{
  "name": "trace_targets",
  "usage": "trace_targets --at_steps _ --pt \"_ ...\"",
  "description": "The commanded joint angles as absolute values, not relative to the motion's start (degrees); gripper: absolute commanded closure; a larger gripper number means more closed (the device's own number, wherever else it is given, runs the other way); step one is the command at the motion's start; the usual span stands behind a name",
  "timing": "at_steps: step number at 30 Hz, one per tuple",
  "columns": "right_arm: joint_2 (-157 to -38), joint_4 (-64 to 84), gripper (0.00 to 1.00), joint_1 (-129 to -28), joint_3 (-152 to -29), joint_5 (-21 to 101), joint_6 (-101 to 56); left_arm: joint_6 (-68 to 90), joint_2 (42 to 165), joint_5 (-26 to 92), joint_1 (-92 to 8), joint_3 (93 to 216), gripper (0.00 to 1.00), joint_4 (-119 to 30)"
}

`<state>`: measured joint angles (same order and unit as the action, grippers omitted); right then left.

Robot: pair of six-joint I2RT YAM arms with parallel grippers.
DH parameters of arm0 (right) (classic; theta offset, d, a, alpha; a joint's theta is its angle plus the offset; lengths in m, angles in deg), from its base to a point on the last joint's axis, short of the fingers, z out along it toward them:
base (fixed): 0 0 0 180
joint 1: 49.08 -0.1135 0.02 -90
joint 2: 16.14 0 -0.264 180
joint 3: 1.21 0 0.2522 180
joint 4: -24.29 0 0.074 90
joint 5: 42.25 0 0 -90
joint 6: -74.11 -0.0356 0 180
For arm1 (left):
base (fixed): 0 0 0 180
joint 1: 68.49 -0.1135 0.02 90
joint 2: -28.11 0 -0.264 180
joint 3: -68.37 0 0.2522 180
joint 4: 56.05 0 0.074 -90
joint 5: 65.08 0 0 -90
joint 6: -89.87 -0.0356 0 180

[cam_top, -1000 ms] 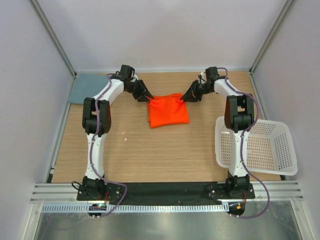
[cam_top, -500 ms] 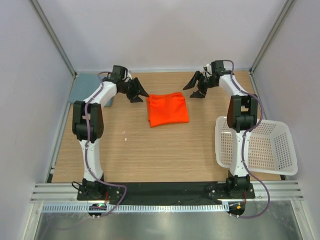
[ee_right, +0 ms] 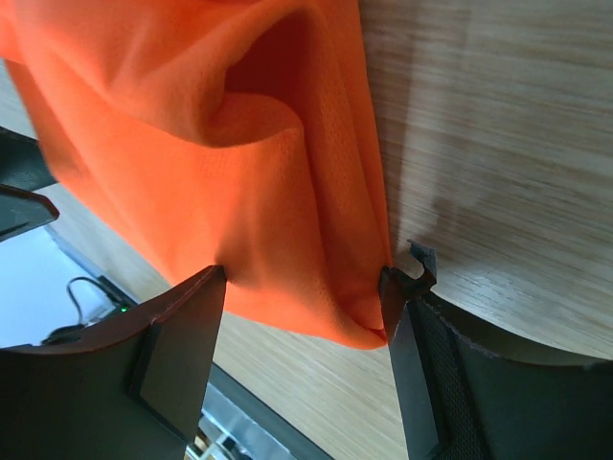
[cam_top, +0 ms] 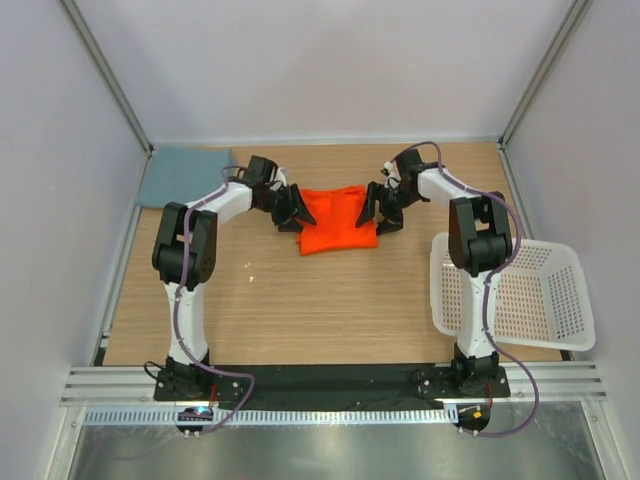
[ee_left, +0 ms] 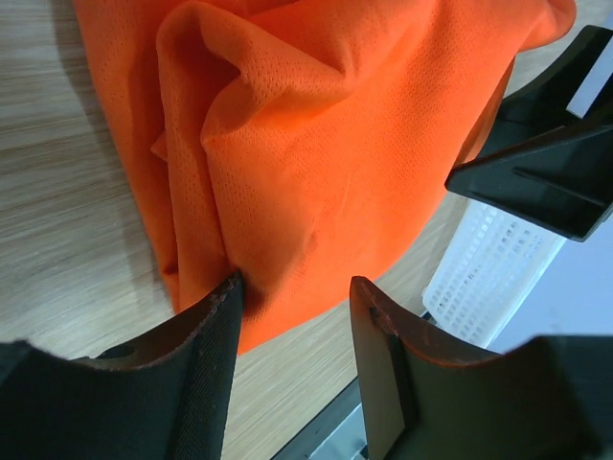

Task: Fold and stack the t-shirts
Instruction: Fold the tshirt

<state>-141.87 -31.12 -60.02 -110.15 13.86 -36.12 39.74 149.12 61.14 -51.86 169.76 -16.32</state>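
The orange t-shirt lies folded into a rough square on the wooden table, far of the middle. The grey-blue t-shirt lies flat at the far left corner. My left gripper sits low at the orange shirt's left edge. In the left wrist view it is open, one finger touching the orange cloth and bare table showing in the gap. My right gripper is at the right edge. It stands wide open with a bunched fold of orange cloth between its fingertips.
A white perforated basket stands at the right, overhanging the table's near right side and close to the right arm's upright link. White walls and metal frame posts bound the table on the left, right and far sides.
Both grippers let go of the orange shirt's far corners, pulled outward and opened. They have come back in, lower, against the shirt's left and right edges.
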Motion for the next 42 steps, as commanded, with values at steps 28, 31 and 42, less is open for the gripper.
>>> trace_targets --at_steps 28,31,42 --pt "-103.23 -23.84 0.30 -64.73 -70.68 15.92 -37.61 34.69 115.37 56.03 -47.04 139.59 0.47 -13.29" --pt "-106.22 -24.72 0.30 -64.55 -74.63 18.30 -32.51 28.88 119.32 54.45 -47.13 143.72 0.46 -13.03" --pt "-112.99 -22.52 0.35 -64.64 -79.31 17.77 -29.43 20.70 125.23 54.71 -47.13 145.94 0.48 -15.05"
